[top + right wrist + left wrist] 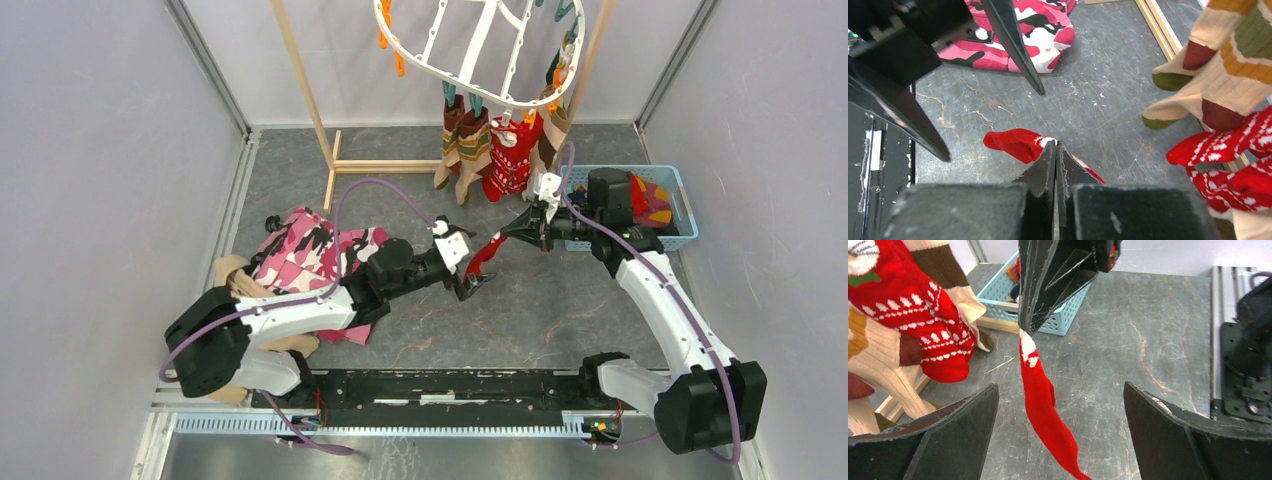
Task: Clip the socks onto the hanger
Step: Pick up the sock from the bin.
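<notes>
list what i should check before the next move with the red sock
1. right gripper shut on the red sock at its top end: ok
2. left gripper open: ok
3. Sock hangs between the left fingers: ok
4. Sock's toe clear of the table: cannot tell, it runs out of the left wrist view
5. Bare orange clip on the hanger: ok
6. Sock clipped: not ok

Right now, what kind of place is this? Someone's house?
Probably not a house: it looks like a robot practice booth set up for laundry. Plain walls box in a table, the left arm and right arm are bolted to its edge, and socks hang from a clip hanger.
</notes>
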